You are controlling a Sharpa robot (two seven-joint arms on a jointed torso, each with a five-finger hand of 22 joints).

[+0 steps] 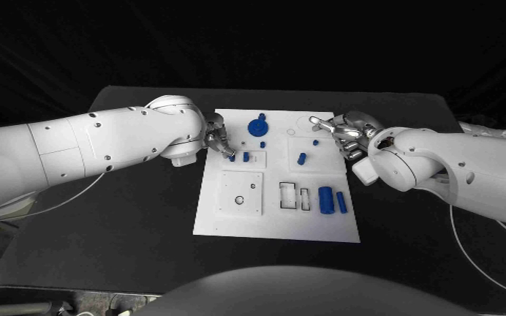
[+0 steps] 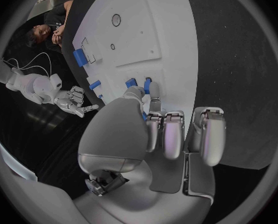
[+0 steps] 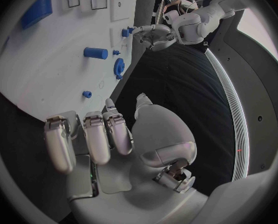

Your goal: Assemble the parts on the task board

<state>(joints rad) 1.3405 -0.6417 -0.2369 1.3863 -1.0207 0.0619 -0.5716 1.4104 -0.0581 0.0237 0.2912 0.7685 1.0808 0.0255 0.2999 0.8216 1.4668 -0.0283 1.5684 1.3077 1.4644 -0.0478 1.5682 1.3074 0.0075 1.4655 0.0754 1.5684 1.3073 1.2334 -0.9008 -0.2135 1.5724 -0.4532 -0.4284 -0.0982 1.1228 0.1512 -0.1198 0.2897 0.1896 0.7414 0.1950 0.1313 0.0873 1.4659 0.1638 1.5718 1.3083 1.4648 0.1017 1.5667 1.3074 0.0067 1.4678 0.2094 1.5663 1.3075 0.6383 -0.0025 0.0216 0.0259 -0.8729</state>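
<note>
The white task board (image 1: 274, 217) lies mid-table. My left hand (image 1: 218, 140) hovers over its far left part, thumb and a finger pointing down at two small blue parts (image 1: 246, 156) in a recessed square. In the left wrist view the one nearer the board's left edge (image 2: 144, 116) shows pinched between thumb and finger. My right hand (image 1: 343, 132) is at the board's far right edge, fingers nearly closed and holding nothing. A blue gear (image 1: 258, 126) and a short blue cylinder (image 1: 302, 159) stand between the hands.
A large blue cylinder (image 1: 326, 200) and a slimmer one (image 1: 341, 201) lie at the board's near right, beside rectangular slots (image 1: 288, 194). A square inset with a hole (image 1: 240, 193) sits near left. Black table (image 1: 137, 213) surrounds the board.
</note>
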